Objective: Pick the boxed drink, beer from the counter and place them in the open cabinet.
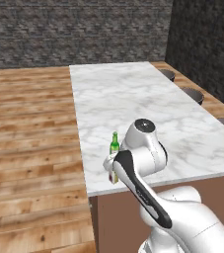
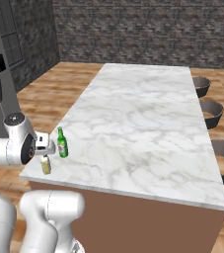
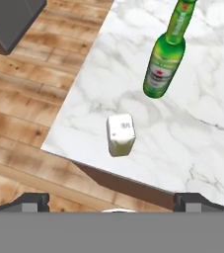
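Near corner of counter: the boxed drink (image 3: 121, 134) stands upright on the counter (image 1: 148, 104), close to its near left corner.
Beer: the beer (image 3: 165, 62) stands upright just beyond the carton, slightly right of it, apart from it.
Gripper: the gripper (image 3: 111, 201) hangs above the counter's near edge, jaws spread wide, holding nothing.
Carton to hand: in the hand view the carton sits between the two fingertips (image 3: 32, 201) and farther along, not touching them.
Base views: the arm's wrist partly hides the carton (image 2: 46, 165); the bottle (image 1: 114, 143) rises beside it.
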